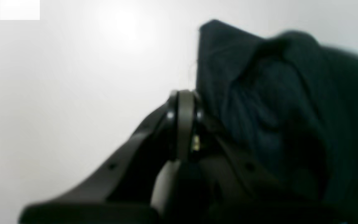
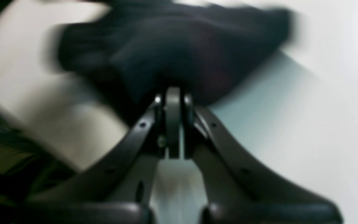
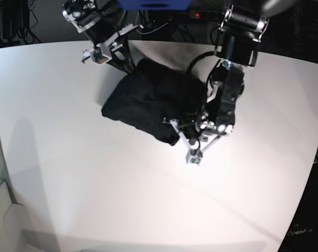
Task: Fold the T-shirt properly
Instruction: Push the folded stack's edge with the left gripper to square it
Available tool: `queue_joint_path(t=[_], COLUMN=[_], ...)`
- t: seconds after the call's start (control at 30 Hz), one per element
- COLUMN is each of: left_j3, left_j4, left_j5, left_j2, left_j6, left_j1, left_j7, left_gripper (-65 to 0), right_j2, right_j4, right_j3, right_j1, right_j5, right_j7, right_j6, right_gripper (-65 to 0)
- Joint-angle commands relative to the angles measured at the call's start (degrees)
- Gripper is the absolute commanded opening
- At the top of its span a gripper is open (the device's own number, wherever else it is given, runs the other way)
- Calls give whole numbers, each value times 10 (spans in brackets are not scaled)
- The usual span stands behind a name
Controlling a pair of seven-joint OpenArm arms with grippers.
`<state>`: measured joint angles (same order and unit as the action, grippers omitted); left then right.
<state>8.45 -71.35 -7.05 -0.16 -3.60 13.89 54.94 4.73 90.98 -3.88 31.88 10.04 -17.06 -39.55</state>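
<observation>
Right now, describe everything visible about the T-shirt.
The T-shirt is plain dark charcoal, soft thin knit, no print visible. It hangs bunched and rumpled over the white table, not flat. The right gripper is shut on cloth at one edge; the left gripper is shut against the other.

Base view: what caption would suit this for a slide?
Two robot arms pinch a bunched dark T-shirt at opposite edges over a white table.
</observation>
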Motion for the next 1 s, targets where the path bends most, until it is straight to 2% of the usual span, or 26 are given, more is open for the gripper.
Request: queue_joint_path(t=[0.0,0.1,0.27,0.43,0.53,0.67,0.77,0.97], left_j3=[1,1,1,0,0,0,-1,-1], left_j4=[-7,-19,-64,-150,-197,-267,-307,-312], left_j5=[-7,-7,-4,-6,-4,-3,-4,-2], left_j2=[16,41,38,-22,-53,-98,-121,-123], left_j6=[-2,-1,0,1,0,-1,-1,0], left_j1=[22,63,111,112,81,12,-52,-123], left_j7=[-1,1,63,142,205,249,251,251], left_gripper=[-650,-650,-650,-650,-650,-650,-650,-650], right_j2=[0,3,5,-6,-6,-7,-7,-7], right_j4=[16,17,-3,-10,-12,-13,-13,-12], right_j3=[11,31,29,17,-8,-51,-83,-104], right_j1=[11,18,23,20,7,-13,-34,-49], right_j5=[6,70,76,76,76,75,75,75], right_j7=[-17,-18,-19,-19,-20,-20,-20,-20], right_j6=[-4,-4,-4,-4,-4,-4,-4,-4], right_gripper=[-650,-650,-650,-650,-650,-650,-650,-650])
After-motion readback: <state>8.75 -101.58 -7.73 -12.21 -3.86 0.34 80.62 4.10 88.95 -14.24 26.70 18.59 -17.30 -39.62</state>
